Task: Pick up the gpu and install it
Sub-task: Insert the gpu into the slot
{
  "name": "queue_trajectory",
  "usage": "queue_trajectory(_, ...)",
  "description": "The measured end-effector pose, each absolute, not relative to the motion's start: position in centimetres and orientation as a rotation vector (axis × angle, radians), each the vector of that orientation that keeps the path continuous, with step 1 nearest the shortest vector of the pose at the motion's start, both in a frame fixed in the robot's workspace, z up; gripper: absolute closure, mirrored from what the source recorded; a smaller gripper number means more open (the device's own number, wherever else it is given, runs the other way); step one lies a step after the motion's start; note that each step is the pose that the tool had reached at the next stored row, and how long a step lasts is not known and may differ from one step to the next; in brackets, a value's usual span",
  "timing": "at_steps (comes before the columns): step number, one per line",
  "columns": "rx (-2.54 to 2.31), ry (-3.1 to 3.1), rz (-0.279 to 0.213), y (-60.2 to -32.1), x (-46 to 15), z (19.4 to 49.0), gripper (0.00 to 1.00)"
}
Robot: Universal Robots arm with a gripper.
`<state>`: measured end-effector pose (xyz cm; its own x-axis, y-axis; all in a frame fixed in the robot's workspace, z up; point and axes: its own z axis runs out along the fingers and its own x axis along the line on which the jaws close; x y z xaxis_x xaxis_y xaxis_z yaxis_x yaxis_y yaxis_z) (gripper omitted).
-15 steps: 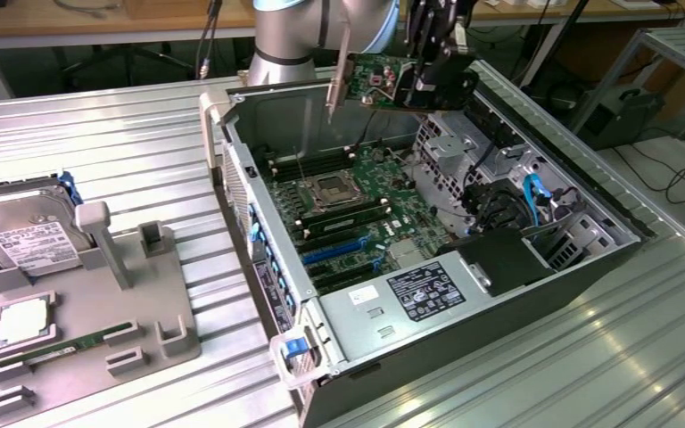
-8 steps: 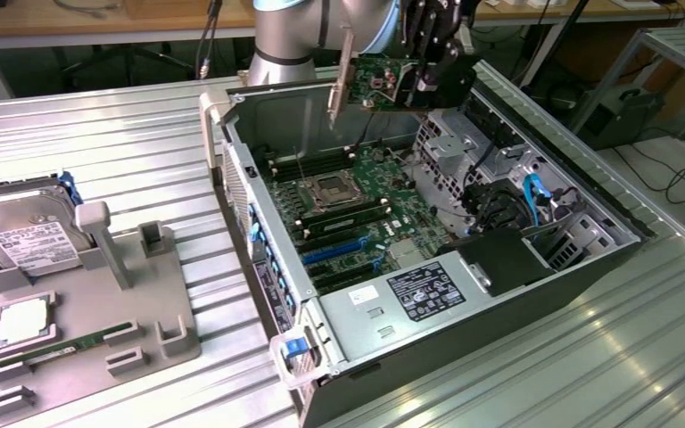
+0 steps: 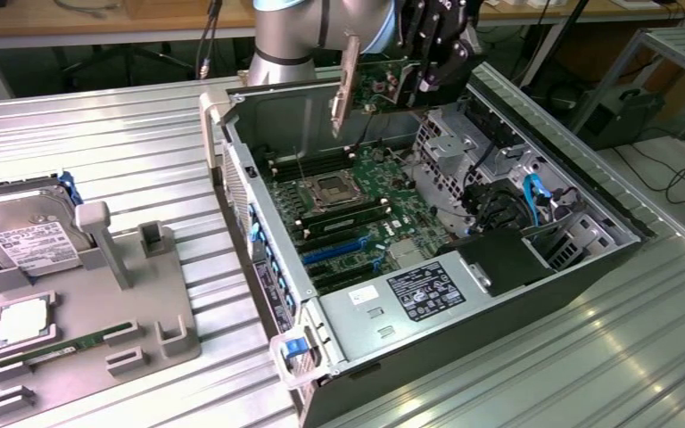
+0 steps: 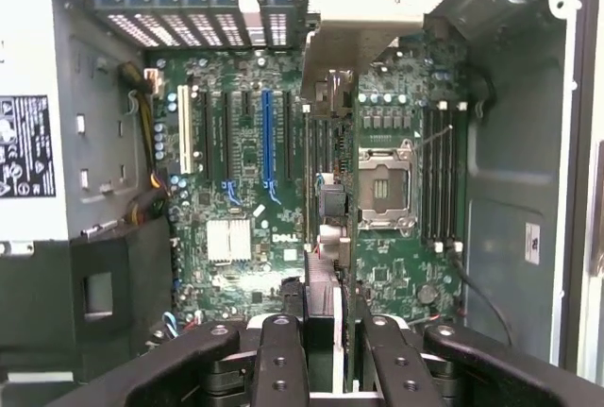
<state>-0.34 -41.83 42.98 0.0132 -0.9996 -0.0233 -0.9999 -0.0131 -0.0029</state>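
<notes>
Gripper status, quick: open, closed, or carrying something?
Gripper: fingers closed on the gpu, holding it on edge above the open computer case, over the motherboard.

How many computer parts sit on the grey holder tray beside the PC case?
3: a hard drive at the tray's far end, a square silver processor in its middle, a memory stick at its near edge. None seems hidden.
</notes>
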Motion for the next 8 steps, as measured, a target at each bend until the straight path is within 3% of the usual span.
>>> queue_trajectory(8,-2.261,2.155,0.023,-41.83,-0.34,42.9,0.72)
